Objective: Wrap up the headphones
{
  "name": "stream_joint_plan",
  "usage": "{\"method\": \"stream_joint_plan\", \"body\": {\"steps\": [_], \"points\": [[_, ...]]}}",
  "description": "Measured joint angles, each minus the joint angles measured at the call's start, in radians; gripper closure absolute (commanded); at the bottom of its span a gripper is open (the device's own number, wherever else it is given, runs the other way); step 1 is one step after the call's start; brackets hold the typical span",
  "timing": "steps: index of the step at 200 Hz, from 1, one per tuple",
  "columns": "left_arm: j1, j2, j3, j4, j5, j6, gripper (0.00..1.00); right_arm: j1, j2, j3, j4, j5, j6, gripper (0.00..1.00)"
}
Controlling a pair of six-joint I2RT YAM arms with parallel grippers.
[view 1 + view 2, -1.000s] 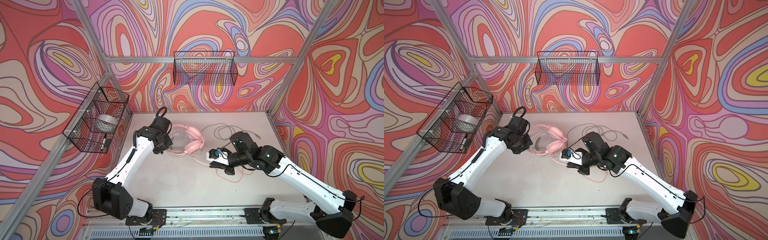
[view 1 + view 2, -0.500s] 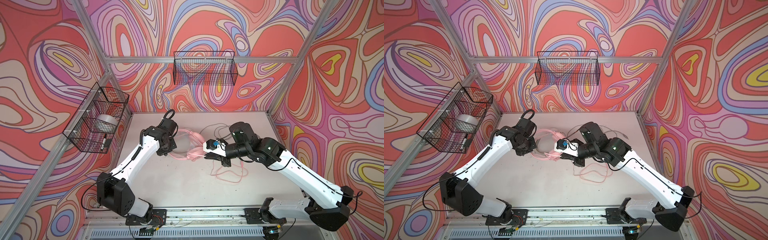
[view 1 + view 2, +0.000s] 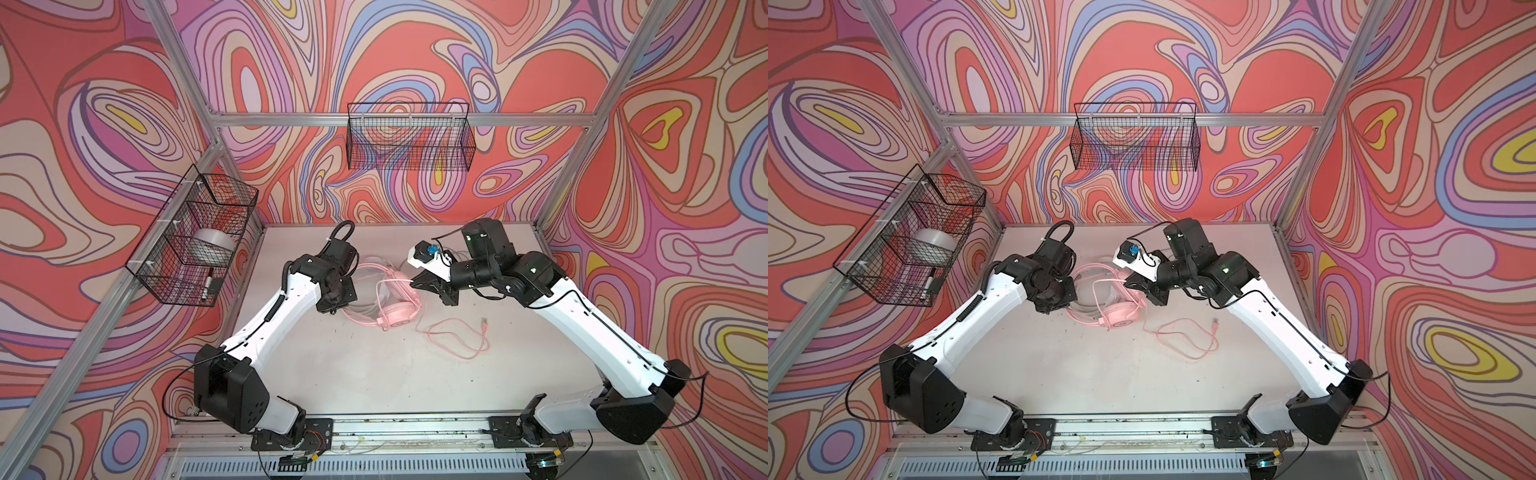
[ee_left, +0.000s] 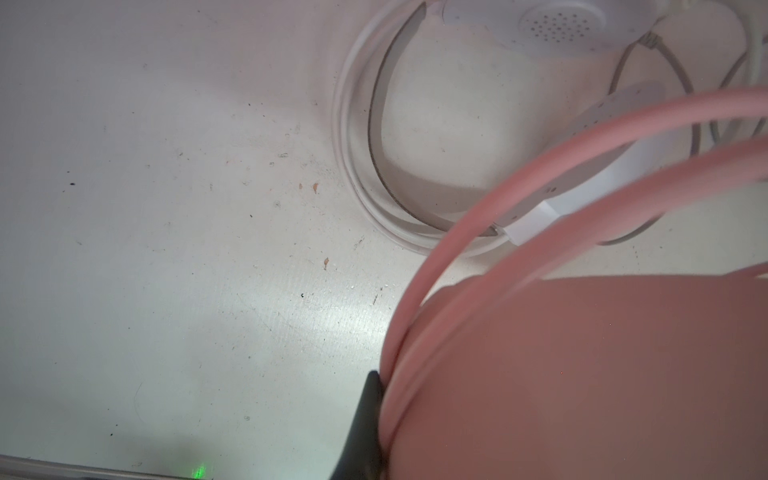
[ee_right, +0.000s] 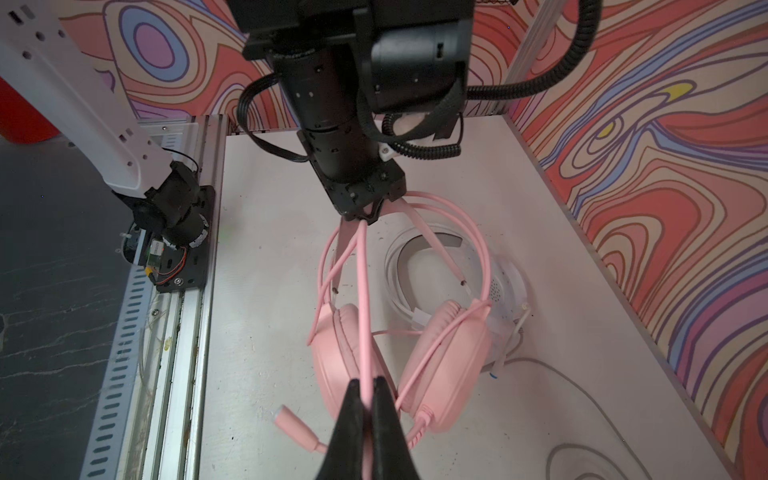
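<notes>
The pale pink headphones (image 3: 400,309) (image 3: 1121,312) are held up tilted above the table, partly over the white headphones (image 3: 368,271) (image 4: 353,166). My left gripper (image 5: 366,215) is shut on the top of the pink headband; one of its black fingers (image 4: 366,419) presses against pink parts in the left wrist view. My right gripper (image 5: 365,392) (image 3: 419,284) is shut on the pink cable (image 5: 362,291), which arches loosely up from an ear cup. The rest of the pink cable (image 3: 457,341) (image 3: 1187,337) lies loose in loops to the right.
A wire basket (image 3: 195,245) on the left wall holds a tape roll and a marker. Another wire basket (image 3: 411,137) hangs on the back wall. The white headset's grey-white cable (image 5: 582,395) trails over the table. A metal rail (image 3: 415,428) runs along the front edge.
My right gripper has moved back and left with the pink cable, drawing it over the pink headset. My left gripper has shifted right with the headband, tilting the headset.
</notes>
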Motion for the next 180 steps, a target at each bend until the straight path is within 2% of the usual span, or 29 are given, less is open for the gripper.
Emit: {"method": "stream_joint_plan", "body": {"steps": [91, 180], "points": [[-0.011, -0.039, -0.042, 0.022, 0.109, 0.140, 1.00, -0.217, 0.175, 0.057, -0.003, -0.005, 0.099, 1.00], [-0.014, -0.181, -0.132, 0.024, 0.195, 0.245, 1.00, -0.291, 0.307, 0.021, 0.075, 0.021, 0.271, 1.00]]}}
